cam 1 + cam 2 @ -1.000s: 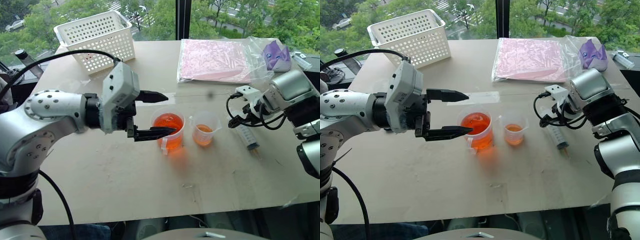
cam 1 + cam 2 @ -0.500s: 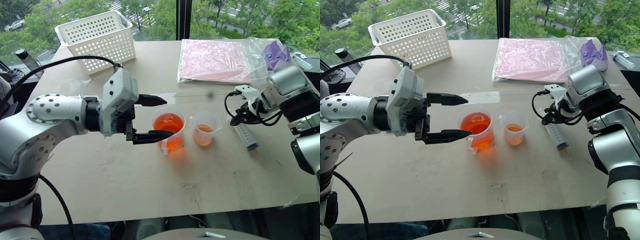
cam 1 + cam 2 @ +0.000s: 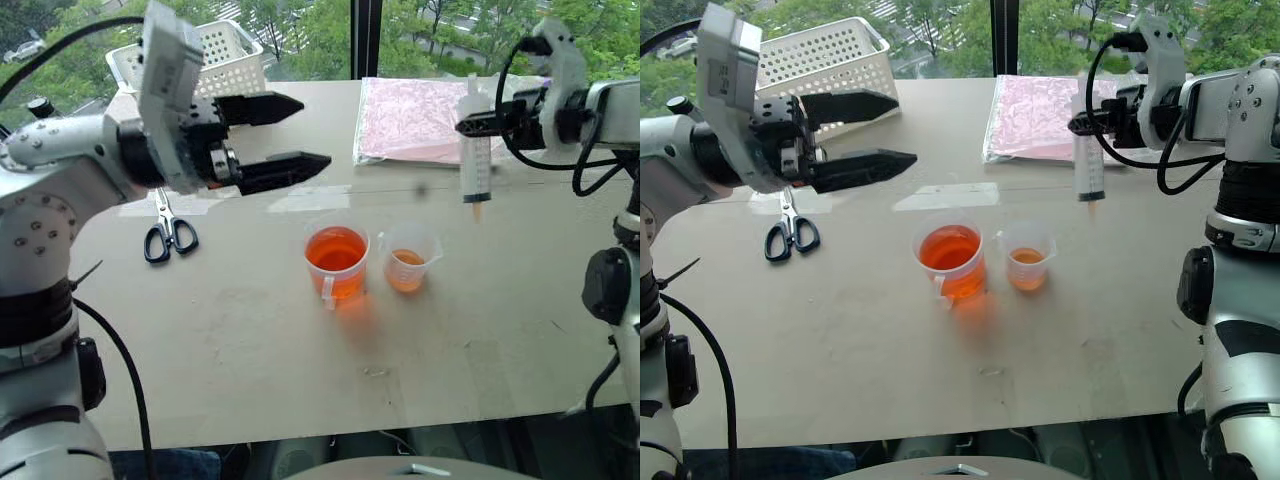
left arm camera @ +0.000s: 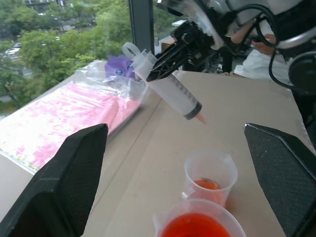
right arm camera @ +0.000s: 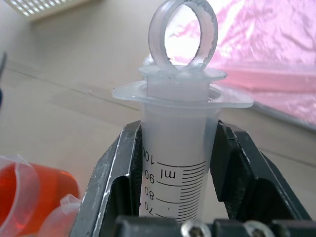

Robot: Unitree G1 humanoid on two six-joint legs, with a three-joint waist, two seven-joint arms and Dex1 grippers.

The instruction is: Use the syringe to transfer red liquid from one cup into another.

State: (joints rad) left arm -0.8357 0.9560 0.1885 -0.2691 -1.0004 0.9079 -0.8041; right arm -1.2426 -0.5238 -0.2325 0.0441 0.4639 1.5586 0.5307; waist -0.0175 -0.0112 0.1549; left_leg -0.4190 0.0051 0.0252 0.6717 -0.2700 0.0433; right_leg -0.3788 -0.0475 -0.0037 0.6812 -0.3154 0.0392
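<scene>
A pale beige table [image 3: 230,350] filled most of the head views, and behind its far edge, along the top of the frame, windows looked out on green trees [image 3: 300,25]. At upper left a white perforated basket [image 3: 830,60] stood on the table. At upper centre-right lay a flat pink packet [image 3: 425,120] in clear plastic, with a crumpled clear bag holding something purple [image 4: 118,69] just beyond it.

The left gripper [image 3: 300,135] hung in the upper left over the table, its two black fingers spread wide with nothing between them, pointing toward the frame's centre. The right gripper [image 3: 475,125] was at upper right, its fingers clamped on the barrel of the syringe [image 3: 476,165] just under the flange.

The syringe hung clear of the table with its long axis upright: the ring-shaped plunger end was at the top and the short orange-tinted tip pointed straight down. It was above and slightly right of the cups, touching neither.

Black-handled scissors [image 3: 168,235] lay on the table at middle left, below the left gripper.

At the centre stood the wider cup [image 3: 337,262], well filled with red liquid [image 3: 336,252], its handle tab facing the near edge. Just beside it on the right stood the smaller spouted cup [image 3: 409,258], holding a shallow layer of the same liquid.
</scene>
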